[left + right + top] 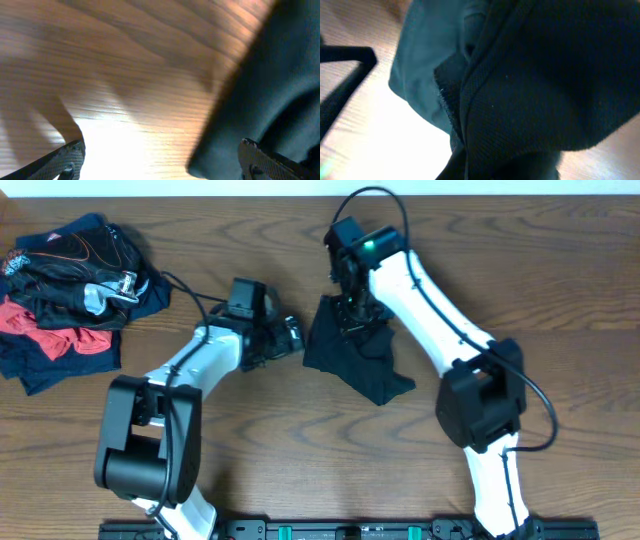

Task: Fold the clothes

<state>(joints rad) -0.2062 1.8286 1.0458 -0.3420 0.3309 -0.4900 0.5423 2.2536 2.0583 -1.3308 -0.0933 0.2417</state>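
A black T-shirt point(356, 358) lies bunched at the table's middle, drawn up into a peak under my right gripper point(350, 308). In the right wrist view its black cloth point(540, 85) fills the frame and gathers at the jaws, hiding the fingers; the gripper looks shut on it. My left gripper point(291, 338) is open at the shirt's left edge. In the left wrist view the fingers point(160, 152) are spread wide, and the right finger touches the shirt's edge point(272, 90). Nothing is held between them.
A pile of other clothes point(70, 285), black, red and navy, lies at the far left back of the wooden table point(560, 270). A dark part of the left arm point(342, 65) shows at the left of the right wrist view.
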